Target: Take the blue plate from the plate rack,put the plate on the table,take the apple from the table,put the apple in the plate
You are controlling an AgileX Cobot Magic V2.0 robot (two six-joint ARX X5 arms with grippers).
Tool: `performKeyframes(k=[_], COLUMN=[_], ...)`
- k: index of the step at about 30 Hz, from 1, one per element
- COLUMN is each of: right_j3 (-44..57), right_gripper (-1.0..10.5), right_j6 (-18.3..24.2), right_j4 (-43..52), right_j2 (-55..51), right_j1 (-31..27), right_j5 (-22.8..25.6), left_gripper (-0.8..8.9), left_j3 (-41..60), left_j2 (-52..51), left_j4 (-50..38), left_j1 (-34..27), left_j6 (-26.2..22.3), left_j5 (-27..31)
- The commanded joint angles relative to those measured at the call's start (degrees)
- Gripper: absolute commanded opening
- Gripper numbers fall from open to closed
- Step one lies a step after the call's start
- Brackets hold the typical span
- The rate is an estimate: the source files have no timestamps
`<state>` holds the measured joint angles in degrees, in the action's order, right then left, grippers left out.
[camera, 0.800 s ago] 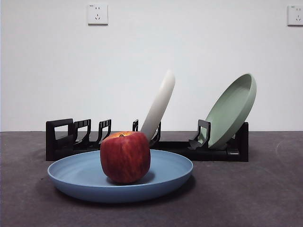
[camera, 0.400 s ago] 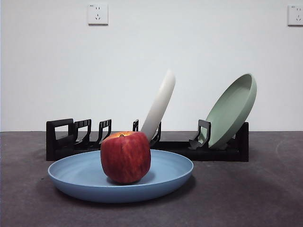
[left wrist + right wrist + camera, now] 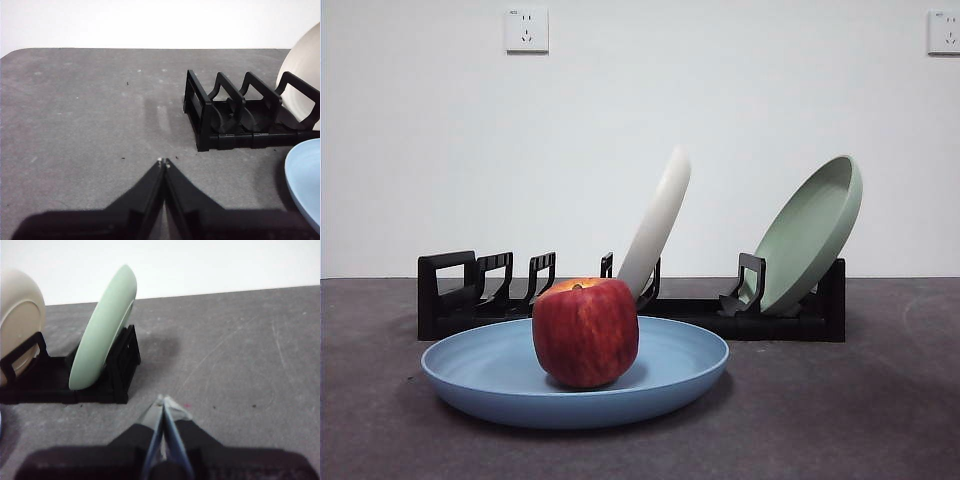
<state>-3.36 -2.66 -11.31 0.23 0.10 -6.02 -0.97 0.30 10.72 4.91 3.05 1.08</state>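
The blue plate lies flat on the dark grey table in front of the plate rack. The dark-red apple stands in the plate's middle. Both arms are out of the front view. My left gripper is shut and empty above bare table beside the plate rack's end, and an edge of the blue plate shows there too. My right gripper is also shut and empty, over the table near the other end of the plate rack.
A cream-white plate leans in the rack's middle slots, and a pale green plate leans at its right end. The cream plate and green plate show in the right wrist view too. A white wall stands behind the table.
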Motion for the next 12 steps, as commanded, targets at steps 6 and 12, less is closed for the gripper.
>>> performKeyframes(k=[6,12], right_j3=[2.82,2.84], right_gripper=[0.0,0.0], right_j6=[-1.99,-2.62], right_j4=[0.76,0.83], right_j2=[-0.17,-0.15], right_j1=[1.60,3.15], right_j5=[-0.04,0.00], left_gripper=[-0.01,-0.01], left_j3=[0.76,0.76], left_j2=[-0.09,-0.09], left_j4=[-0.17,-0.17], left_j1=[-0.13,-0.13], left_j6=[0.20,0.20], left_j5=[0.15,0.17])
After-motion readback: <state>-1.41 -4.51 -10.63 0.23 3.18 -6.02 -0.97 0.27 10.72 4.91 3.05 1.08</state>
